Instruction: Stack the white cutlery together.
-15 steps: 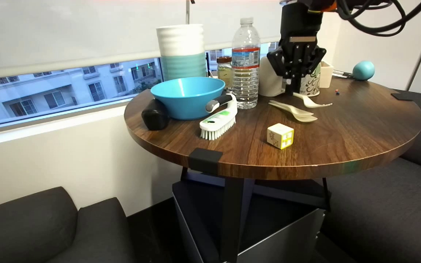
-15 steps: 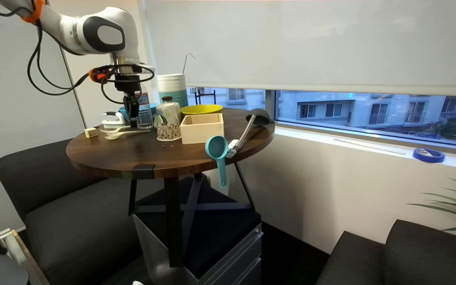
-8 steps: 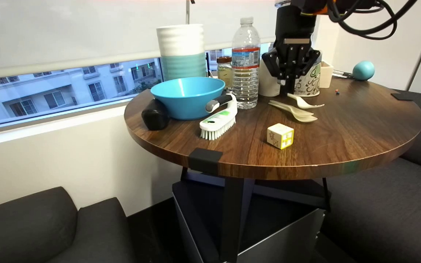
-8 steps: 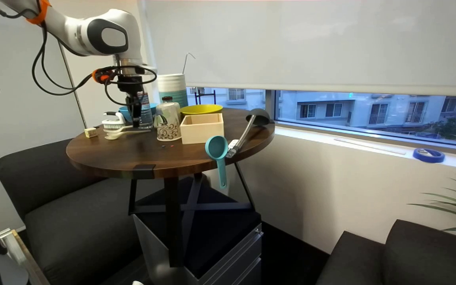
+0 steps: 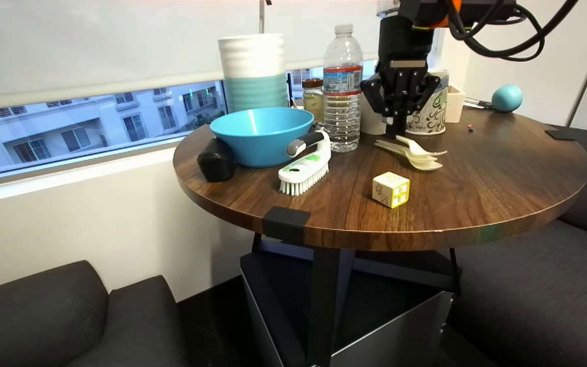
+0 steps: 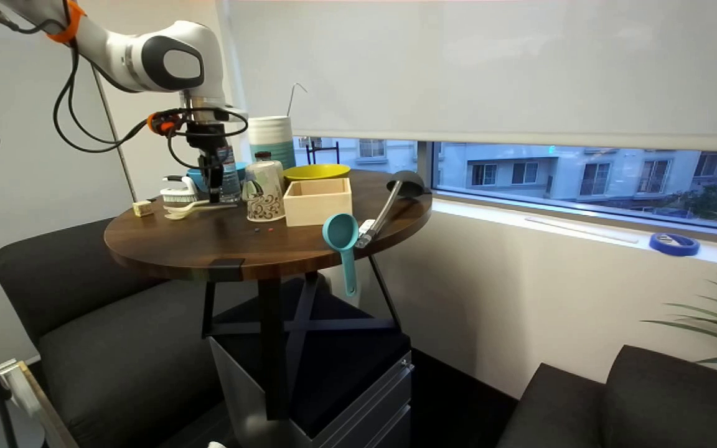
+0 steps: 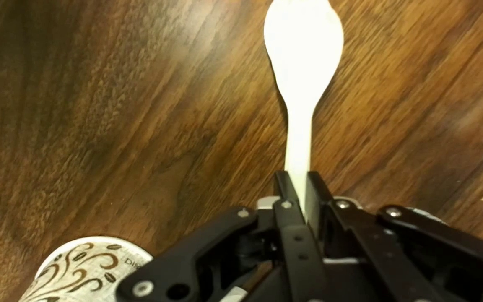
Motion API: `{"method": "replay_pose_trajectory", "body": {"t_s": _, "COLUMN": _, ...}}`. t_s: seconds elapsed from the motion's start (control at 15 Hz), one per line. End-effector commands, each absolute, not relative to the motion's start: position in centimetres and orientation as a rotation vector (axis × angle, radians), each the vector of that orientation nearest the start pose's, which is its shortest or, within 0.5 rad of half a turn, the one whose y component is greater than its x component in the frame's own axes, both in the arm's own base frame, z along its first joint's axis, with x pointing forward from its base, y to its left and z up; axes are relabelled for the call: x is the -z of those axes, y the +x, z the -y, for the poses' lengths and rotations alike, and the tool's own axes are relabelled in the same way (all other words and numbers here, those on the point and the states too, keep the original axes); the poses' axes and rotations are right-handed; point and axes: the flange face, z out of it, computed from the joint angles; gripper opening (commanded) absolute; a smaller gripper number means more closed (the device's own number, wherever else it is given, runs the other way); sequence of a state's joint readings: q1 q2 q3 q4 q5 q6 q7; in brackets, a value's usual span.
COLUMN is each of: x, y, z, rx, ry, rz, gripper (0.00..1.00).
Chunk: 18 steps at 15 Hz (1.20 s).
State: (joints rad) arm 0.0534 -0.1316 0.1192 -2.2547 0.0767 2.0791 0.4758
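Observation:
My gripper (image 5: 394,133) is shut on the slim handle of a white utensil (image 7: 302,54). This held utensil (image 5: 411,146) has tines at its far end. More white cutlery (image 5: 427,165) lies on the wooden table just below it, with overlapping heads. In that view the held utensil overlaps the pile; whether it touches the pile I cannot tell. In an exterior view the gripper (image 6: 213,200) is low over the cutlery (image 6: 178,213), which blends into one shape. In the wrist view the gripper (image 7: 297,176) has the handle between its fingertips, and the lower cutlery is hidden.
A water bottle (image 5: 343,112) and a patterned cup (image 5: 428,114) stand close to the gripper. A white brush (image 5: 303,171), a blue bowl (image 5: 263,140) and a pale yellow block (image 5: 390,189) are on the table. A wooden box (image 6: 318,205) stands beyond the cup (image 6: 265,202).
My gripper has carried the held utensil leftward in an exterior view, from beside the other cutlery to over it, and has come down a little. The other cutlery has not moved.

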Motion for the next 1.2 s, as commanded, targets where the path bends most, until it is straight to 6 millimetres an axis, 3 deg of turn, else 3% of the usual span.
{"method": "replay_pose_trajectory", "body": {"t_s": 0.0, "x": -41.6, "y": 49.2, "z": -9.8, "rx": -0.089, "ry": -3.037, "rz": -0.53, "gripper": 0.03}}
{"method": "replay_pose_trajectory", "body": {"t_s": 0.2, "x": -41.5, "y": 49.2, "z": -9.8, "rx": -0.094, "ry": -3.038, "rz": -0.527, "gripper": 0.04}}
{"method": "replay_pose_trajectory", "body": {"t_s": 0.4, "x": -41.4, "y": 49.2, "z": -9.8, "rx": -0.099, "ry": -3.041, "rz": -0.525, "gripper": 0.22}}
{"method": "replay_pose_trajectory", "body": {"t_s": 0.47, "x": -41.3, "y": 49.2, "z": -9.8, "rx": -0.099, "ry": -3.042, "rz": -0.525, "gripper": 0.4}}
{"method": "replay_pose_trajectory", "body": {"t_s": 0.67, "x": -41.5, "y": 49.2, "z": -9.8, "rx": -0.099, "ry": -3.036, "rz": -0.53, "gripper": 0.54}}
{"method": "replay_pose_trajectory", "body": {"t_s": 1.07, "x": -42.3, "y": 48.7, "z": -9.2, "rx": -0.091, "ry": -3.037, "rz": -0.552, "gripper": 0.97}}
{"method": "replay_pose_trajectory", "body": {"t_s": 1.13, "x": -42.5, "y": 48.6, "z": -9.0, "rx": -0.097, "ry": -3.034, "rz": -0.559, "gripper": 0.99}}
